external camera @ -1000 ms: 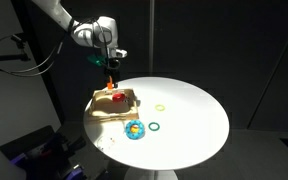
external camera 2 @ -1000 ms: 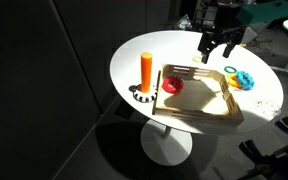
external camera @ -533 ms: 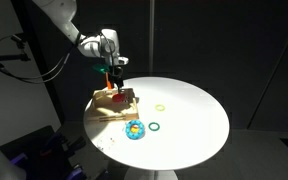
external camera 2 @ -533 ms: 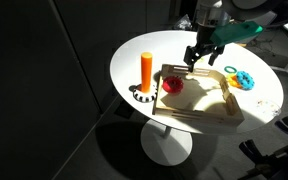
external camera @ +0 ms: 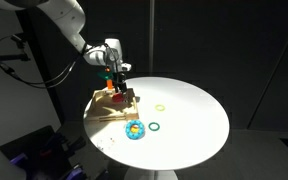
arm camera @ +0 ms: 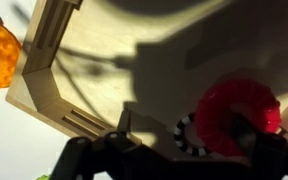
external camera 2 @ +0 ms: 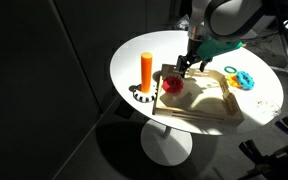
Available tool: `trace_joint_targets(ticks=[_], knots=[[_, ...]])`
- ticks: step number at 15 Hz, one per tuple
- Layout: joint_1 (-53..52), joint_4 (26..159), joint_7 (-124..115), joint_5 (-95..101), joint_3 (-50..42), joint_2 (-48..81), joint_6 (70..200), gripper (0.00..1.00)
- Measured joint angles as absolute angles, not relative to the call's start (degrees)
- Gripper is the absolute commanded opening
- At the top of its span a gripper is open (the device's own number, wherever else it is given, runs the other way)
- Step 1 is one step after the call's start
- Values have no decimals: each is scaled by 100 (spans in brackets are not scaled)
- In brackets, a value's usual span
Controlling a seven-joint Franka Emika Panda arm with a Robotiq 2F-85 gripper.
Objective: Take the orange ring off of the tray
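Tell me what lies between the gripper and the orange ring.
Nothing. In an exterior view the open gripper hangs just above the orange ring, only bare tray wood between them.

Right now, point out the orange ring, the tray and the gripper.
orange ring [arm camera: 234, 93]: wrist view, upper band of the ring.
tray [external camera 2: 210, 101]: in an exterior view, bare board surface.
gripper [external camera 2: 185, 68]: in an exterior view, midway between its fingertips.

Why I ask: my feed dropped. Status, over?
Hand open, low over ring. Ring on tray, not gripped. Nothing between them.
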State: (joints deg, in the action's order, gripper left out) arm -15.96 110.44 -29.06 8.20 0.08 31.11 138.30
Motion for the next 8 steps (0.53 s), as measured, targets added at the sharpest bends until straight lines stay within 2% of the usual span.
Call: trace_joint_targets(ticks=[8], knots=[[-1760, 10538, -2914, 820, -116, 3744, 13931, 100]])
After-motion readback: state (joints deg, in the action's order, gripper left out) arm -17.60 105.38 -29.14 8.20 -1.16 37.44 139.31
